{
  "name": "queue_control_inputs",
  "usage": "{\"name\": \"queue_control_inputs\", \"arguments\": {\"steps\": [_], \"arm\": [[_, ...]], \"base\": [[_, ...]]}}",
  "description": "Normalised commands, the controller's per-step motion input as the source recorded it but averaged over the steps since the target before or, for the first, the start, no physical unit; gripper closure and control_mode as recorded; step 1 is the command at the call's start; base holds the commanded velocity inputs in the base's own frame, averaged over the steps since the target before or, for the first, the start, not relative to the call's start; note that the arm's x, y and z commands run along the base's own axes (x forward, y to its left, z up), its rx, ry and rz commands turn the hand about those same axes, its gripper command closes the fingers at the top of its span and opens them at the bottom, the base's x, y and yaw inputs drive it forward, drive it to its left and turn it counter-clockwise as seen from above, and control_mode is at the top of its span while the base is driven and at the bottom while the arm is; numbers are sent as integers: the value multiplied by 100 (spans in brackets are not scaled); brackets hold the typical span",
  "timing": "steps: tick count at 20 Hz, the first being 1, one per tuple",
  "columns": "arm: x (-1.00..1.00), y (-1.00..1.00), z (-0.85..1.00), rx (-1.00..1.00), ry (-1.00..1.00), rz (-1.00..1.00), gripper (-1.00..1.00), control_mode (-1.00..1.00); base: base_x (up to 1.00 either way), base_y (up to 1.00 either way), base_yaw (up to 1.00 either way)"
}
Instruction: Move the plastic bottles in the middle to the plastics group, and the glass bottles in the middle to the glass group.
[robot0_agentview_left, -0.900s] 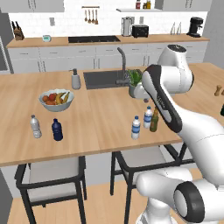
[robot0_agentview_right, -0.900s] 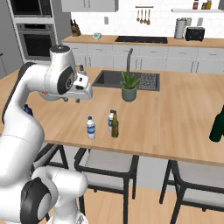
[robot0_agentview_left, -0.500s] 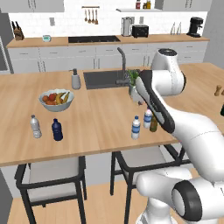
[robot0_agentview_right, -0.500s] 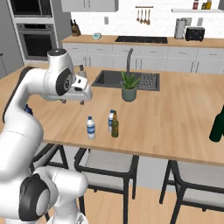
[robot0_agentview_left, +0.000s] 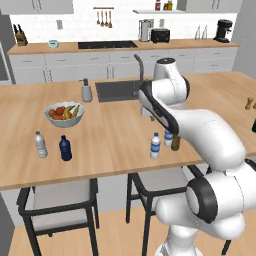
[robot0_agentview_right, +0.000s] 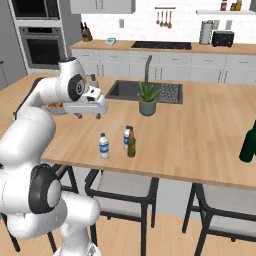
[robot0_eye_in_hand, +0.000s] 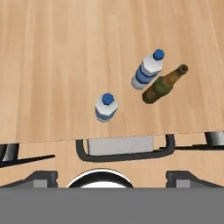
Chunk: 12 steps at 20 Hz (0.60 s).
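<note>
Claw (robot0_agentview_right: 92, 113) open, empty, raised.

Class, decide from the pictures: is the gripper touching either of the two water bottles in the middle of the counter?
Apart. The right base view shows the gripper up above the counter, with bare wood between it and the water bottles, which stand free beside the olive-brown glass bottle.

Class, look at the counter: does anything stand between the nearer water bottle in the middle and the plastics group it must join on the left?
Nothing visible does. The nearer water bottle and the plastics group, a clear bottle and a navy-blue bottle, are separated by bare counter. The fruit bowl sits farther back, off that line.
</note>
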Motion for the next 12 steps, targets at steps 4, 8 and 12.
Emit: {"name": "queue_control_inputs", "arguments": {"steps": [4, 8, 12], "arm": [[100, 0, -34, 0, 11, 0, -100, -100], [67, 2, -40, 0, 0, 0, -100, -100], [55, 9, -39, 0, 0, 0, -100, -100]], "base": [[0, 0, 0], [0, 0, 0], [0, 0, 0]]}}
